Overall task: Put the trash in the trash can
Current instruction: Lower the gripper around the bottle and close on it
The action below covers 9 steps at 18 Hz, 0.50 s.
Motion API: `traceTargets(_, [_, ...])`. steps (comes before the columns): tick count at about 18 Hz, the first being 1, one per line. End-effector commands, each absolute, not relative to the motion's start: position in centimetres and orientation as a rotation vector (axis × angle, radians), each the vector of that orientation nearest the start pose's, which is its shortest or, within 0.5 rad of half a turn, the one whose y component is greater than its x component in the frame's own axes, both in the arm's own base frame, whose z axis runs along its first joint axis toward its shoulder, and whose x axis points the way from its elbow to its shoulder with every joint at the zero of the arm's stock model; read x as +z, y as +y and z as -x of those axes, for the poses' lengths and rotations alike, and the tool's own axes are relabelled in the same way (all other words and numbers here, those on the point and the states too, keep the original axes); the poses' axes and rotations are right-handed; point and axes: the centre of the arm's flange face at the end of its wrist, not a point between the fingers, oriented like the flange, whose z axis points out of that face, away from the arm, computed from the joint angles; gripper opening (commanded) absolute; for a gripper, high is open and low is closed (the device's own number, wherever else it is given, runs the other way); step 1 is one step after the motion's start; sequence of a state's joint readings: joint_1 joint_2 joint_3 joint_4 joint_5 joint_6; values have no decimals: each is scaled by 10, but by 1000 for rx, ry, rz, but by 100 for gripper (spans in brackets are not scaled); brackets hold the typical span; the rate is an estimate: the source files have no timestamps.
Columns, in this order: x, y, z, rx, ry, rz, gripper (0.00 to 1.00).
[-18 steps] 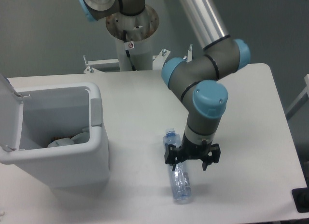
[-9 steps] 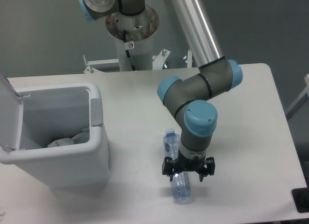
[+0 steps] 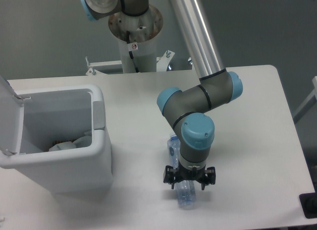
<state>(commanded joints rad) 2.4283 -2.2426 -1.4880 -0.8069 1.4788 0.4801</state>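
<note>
While the arm (image 3: 198,56) bends down from the upper middle of the view, its gripper (image 3: 189,178) hangs low over the clear plastic bottle (image 3: 185,194), which lies on the white table (image 3: 247,141) near the front edge. The bottle lies lengthwise away from the camera: its capped end (image 3: 173,141) shows just left of the blue-capped wrist joint (image 3: 197,132), its bluish, crushed body emerges below the gripper, and its middle is hidden by the wrist. The black fingers (image 3: 170,176) stand spread, one on each side of the bottle's body; whether they touch the plastic cannot be told from this view.

The trash can (image 3: 74,155), a boxy white bin with rounded corners, stands at the left of the table, well apart from the bottle. Its hinged lid (image 3: 10,116) is swung open toward the left edge of the view, and a grey tab (image 3: 99,114) sits on the side wall that faces the arm. Inside the bin, pale crumpled material (image 3: 67,144) rests against the far right corner of the floor; what exactly it is cannot be told.

Behind the table, the robot's pedestal (image 3: 134,41) rises before a grey backdrop. A small black object (image 3: 308,205) sits at the front right corner of the table.
</note>
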Motion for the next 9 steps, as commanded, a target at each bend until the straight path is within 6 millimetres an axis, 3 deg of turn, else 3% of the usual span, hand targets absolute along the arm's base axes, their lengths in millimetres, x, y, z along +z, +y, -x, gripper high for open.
traceTargets(3, [194, 572, 438, 72, -538, 2913, 98])
traceTargets(7, [195, 571, 438, 83, -540, 2918, 66])
traceTargets(9, [195, 570, 437, 85, -538, 2920, 64])
